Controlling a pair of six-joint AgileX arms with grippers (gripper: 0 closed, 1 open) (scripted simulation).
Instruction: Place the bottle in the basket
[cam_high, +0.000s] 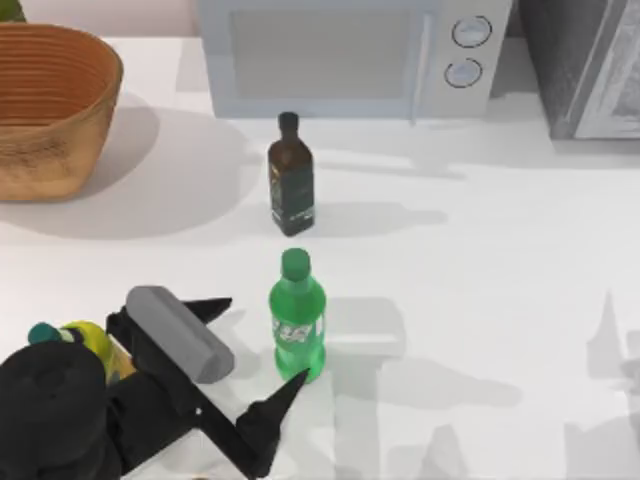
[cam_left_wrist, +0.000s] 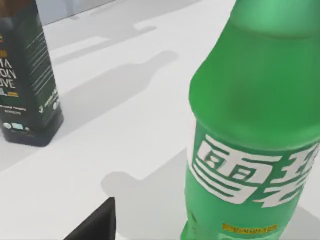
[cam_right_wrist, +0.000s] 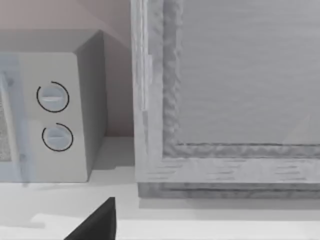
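The bottle (cam_high: 297, 320) stands upright on the white table (cam_high: 480, 300), low and a little left of centre in the top view, green cap up, white-and-green label facing the camera. In the left wrist view the bottle (cam_left_wrist: 250, 125) sits very close, label characters plain to read.

Your left gripper (cam_high: 252, 345) is at the bottle's left side, fingers spread wide. One dark fingertip (cam_high: 212, 308) points at open table left of the bottle, apart from it. The other fingertip (cam_high: 290, 385) reaches the bottle's base and looks to be touching or just beside it. So the bottle is at the far edge of the gap, not squarely between the fingers, and not gripped.

Behind the left arm, at the bottom-left corner, you have a squat yellow-green bottle (cam_high: 85, 340) with a teal cap, partly hidden by the arm.

A dark brown bottle (cam_high: 290, 178) stands upright just behind the green one, toward the microwave (cam_high: 350, 55) at the back edge. It shows in the left wrist view too (cam_left_wrist: 25, 75).

The basket (cam_high: 50, 110) sits at the top-left corner, well apart from the bottle.

Your right wrist view faces the microwave (cam_right_wrist: 50, 115) and a grey cabinet (cam_right_wrist: 225, 100) beside it; cannot tell the right gripper's fingers.
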